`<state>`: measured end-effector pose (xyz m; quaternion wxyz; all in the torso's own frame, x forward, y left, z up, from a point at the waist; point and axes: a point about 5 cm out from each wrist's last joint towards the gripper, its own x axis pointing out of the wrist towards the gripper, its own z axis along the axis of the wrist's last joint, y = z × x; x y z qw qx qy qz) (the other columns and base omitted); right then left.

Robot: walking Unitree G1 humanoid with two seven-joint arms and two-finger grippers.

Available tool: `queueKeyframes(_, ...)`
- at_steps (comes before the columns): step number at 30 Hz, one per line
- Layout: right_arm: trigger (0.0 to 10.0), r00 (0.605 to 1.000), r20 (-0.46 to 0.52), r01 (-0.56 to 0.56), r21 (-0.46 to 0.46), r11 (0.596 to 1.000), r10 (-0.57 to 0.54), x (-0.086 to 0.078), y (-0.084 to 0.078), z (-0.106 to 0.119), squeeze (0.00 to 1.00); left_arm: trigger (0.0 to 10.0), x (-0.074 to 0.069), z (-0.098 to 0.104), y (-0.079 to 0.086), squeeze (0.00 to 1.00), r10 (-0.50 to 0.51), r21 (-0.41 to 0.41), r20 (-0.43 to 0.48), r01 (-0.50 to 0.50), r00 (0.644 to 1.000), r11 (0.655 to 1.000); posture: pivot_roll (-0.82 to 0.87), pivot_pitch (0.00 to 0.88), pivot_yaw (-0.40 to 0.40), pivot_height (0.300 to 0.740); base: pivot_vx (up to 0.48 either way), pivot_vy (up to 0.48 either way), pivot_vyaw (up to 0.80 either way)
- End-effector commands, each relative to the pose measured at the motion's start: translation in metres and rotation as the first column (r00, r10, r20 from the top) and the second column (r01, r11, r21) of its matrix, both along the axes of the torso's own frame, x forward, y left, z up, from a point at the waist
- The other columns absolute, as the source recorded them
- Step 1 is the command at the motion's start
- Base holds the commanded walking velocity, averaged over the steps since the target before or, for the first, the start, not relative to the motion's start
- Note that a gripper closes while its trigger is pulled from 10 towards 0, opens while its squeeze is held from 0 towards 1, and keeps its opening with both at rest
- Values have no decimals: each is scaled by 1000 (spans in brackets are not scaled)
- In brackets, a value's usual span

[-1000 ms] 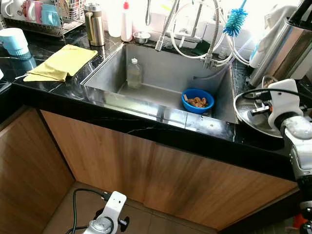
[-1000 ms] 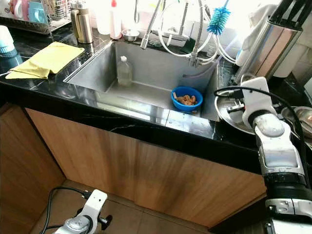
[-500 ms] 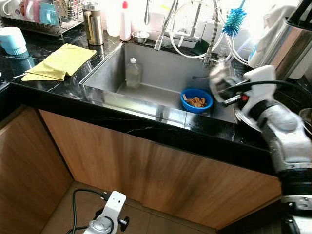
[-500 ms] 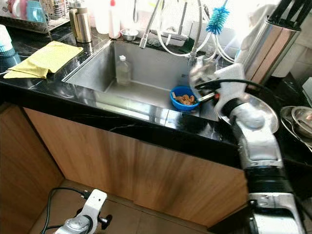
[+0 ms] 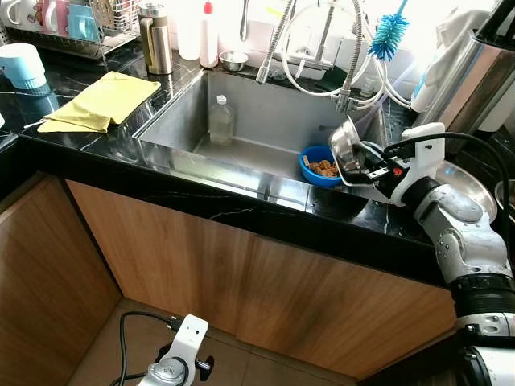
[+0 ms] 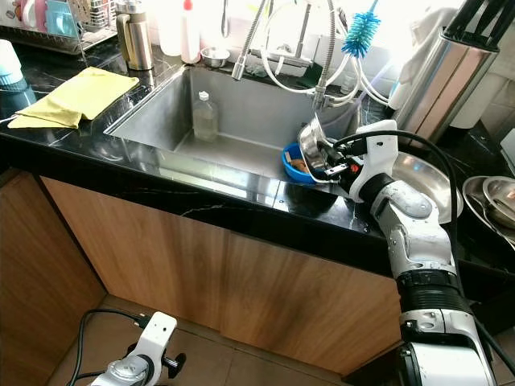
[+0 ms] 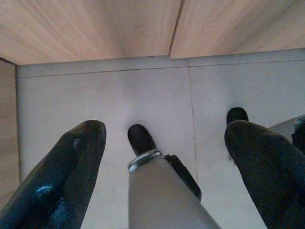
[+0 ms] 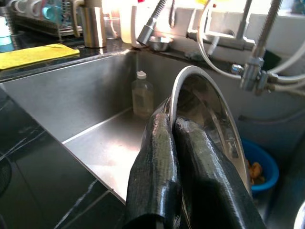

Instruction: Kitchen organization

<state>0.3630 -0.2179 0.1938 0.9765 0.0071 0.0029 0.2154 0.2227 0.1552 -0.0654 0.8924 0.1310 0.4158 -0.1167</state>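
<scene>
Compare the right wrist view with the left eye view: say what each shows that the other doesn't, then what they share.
Right wrist view alone: the fingers pinching the steel bowl's rim, seen close. Left eye view alone: the right gripper with its arm, the left gripper hanging idle by the wooden cabinet, and the blue brush. Both: sink, blue bowl, bottle, yellow cloth.

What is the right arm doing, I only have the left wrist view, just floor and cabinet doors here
Observer: The right gripper is shut on the rim of a steel bowl, held tilted above the sink.
Operator: What is under the bowl?
Observer: A blue bowl of brown food scraps, in the sink's right corner.
Operator: Anything else in the sink?
Observer: A small clear bottle stands upright near its back wall.
</scene>
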Motion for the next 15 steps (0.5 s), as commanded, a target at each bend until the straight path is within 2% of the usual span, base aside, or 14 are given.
queueKeyframes(1, 10000, 999, 15, 35, 36, 999, -36, 3, -7, 4, 0, 10000, 0, 0, -2, 0, 3, -13, 5, -3, 1000, 1000, 165, 45, -148, 740, 0, 0, 0)
queueKeyframes(4, 10000, 998, -14, 64, 41, 997, -63, 5, -11, -2, 0, 10000, 0, 0, -2, 0, 2, -13, 6, -2, 1000, 1000, 165, 44, -147, 740, 0, 0, 0)
queueKeyframes(7, 10000, 988, -75, 139, 58, 989, -135, 8, -19, -12, 0, 10000, 0, 0, -3, 0, -1, -14, 7, 1, 1000, 1000, 165, 44, -148, 740, 0, 0, 0)
queueKeyframes(15, 10000, 977, -115, 186, 55, 981, -179, 9, -25, -23, 0, 10000, 0, 0, -4, 0, -5, -14, 5, 5, 1000, 1000, 165, 53, -148, 740, 0, 0, 0)
